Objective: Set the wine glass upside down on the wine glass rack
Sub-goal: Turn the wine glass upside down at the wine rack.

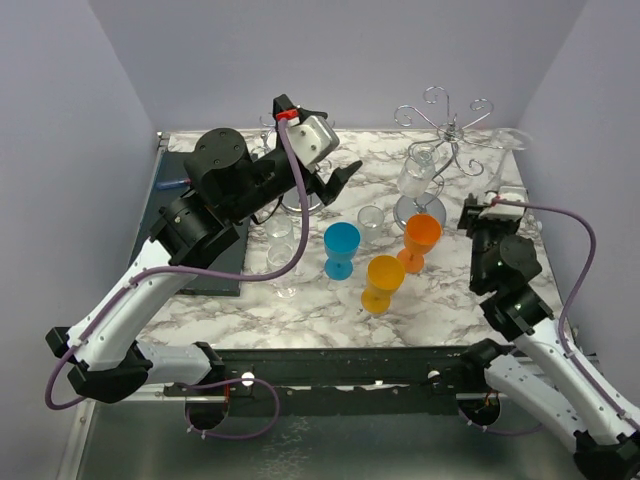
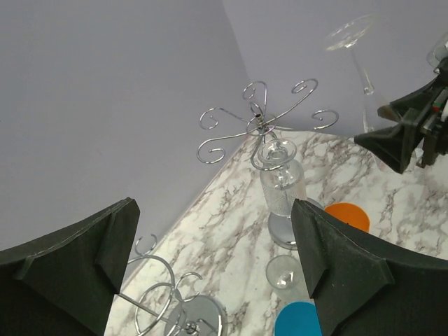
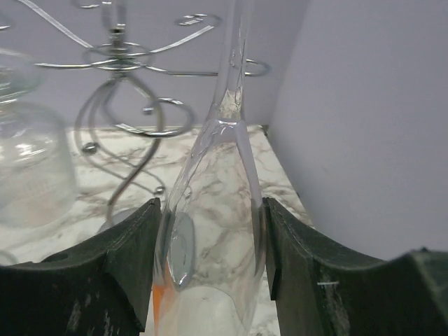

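The clear wine glass (image 3: 217,161) is held by its bowl in my right gripper (image 3: 211,206), which is shut on it. The stem points up and away, and the foot (image 1: 505,139) is raised at the back right, beside the silver wire wine glass rack (image 1: 447,125). In the left wrist view the foot of the glass (image 2: 350,31) stands higher than the rack's curled hooks (image 2: 259,126) and to their right. A clear textured glass (image 2: 280,182) is under the hooks, foot up. My left gripper (image 1: 338,180) is open and holds nothing, above the table's back middle.
A second wire rack (image 2: 185,311) stands below the left gripper. A blue cup (image 1: 341,248), two orange cups (image 1: 422,238) (image 1: 384,282) and small clear glasses (image 1: 371,222) (image 1: 281,262) stand mid-table. A dark mat (image 1: 200,262) lies at the left. Walls close in behind and at both sides.
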Controlling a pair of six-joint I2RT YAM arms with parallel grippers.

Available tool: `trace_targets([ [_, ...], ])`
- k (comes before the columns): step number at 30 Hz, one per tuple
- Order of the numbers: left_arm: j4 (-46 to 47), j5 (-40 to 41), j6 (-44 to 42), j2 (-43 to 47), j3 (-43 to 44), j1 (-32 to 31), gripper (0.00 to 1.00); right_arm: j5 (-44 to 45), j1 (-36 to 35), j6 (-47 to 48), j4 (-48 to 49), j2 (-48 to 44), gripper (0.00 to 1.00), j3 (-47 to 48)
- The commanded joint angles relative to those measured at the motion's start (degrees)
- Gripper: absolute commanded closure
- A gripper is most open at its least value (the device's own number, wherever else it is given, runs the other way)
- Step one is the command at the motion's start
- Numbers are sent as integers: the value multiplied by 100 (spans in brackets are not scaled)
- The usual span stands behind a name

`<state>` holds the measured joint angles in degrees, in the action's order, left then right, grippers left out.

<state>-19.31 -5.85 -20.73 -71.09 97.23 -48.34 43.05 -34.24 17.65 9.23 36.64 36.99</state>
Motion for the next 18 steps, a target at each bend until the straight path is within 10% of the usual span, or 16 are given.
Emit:
trace_targets([
  [1, 83, 226, 618, -41, 2, 17, 1, -1022, 1241, -981, 126, 279, 100, 161],
  [18, 62, 15, 403, 140, -373, 17, 1, -2622, 2267, -1661, 508, 450, 100, -623],
])
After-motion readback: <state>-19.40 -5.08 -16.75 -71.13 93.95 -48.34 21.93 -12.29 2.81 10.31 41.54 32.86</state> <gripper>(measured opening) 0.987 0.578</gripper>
